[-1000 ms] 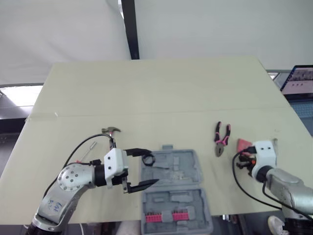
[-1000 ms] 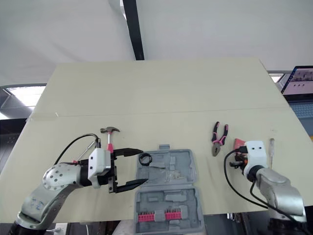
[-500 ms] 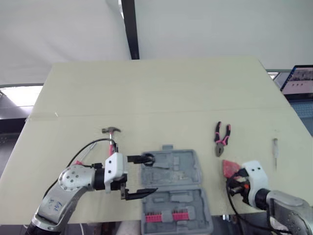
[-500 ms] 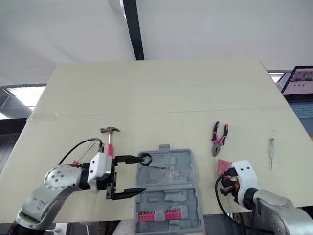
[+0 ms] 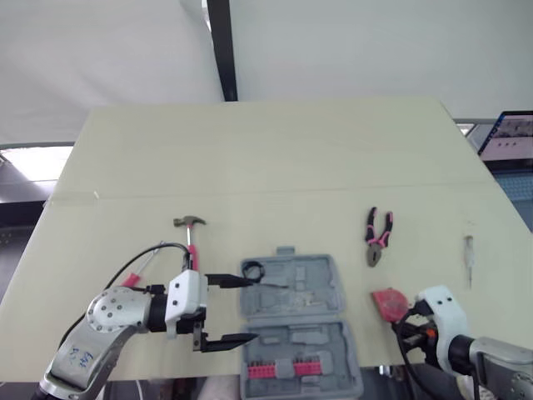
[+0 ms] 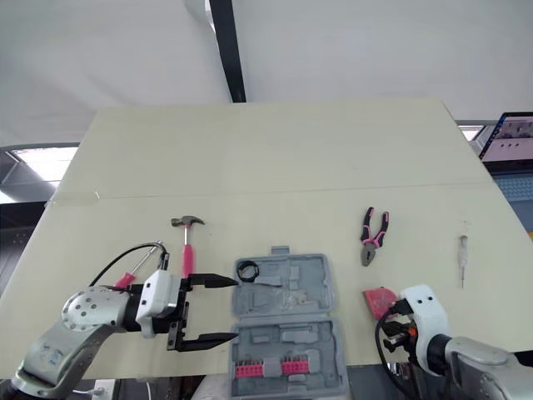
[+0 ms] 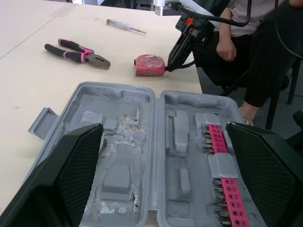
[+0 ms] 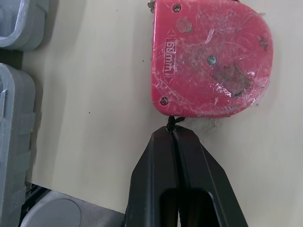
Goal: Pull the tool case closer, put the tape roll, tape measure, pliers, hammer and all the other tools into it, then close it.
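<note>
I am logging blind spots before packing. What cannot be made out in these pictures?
Pink-handled screwdriver: eye views, the left arm covers its handle end.
Small black tape roll: left wrist view, out of sight.
Red tape measure cord: right wrist view, its end hidden inside the shut right gripper.

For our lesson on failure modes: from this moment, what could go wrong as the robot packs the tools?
1. The right gripper has its jaws shut only on the thin black loop of the tape measure; it may slip or swing when lifted.
2. The tape measure lies near the front edge of the table and could fall off.
</note>
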